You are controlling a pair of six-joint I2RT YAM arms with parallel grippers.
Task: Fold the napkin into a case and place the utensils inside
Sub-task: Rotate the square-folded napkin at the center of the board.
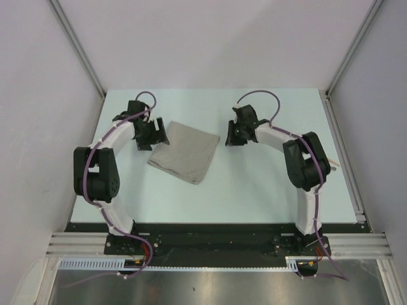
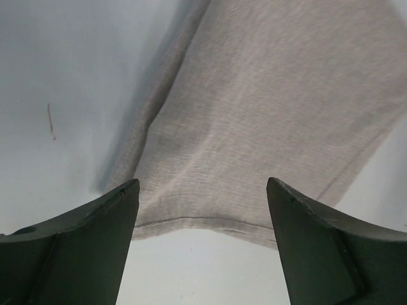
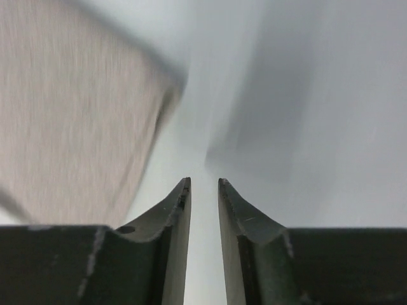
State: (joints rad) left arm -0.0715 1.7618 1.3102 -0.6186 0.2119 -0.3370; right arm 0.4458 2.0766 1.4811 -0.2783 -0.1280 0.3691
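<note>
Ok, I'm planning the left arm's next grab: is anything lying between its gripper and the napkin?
Nothing visible. The left gripper stands open right at the napkin's edge, the cloth showing between its fingers, with only bare table beside it.

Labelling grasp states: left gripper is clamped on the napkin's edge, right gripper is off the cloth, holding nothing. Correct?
No. The left gripper is not clamped: the left wrist view shows its jaws wide apart, with the napkin lying flat and its near edge loose between them. The right gripper is off the cloth, holding nothing.
</note>
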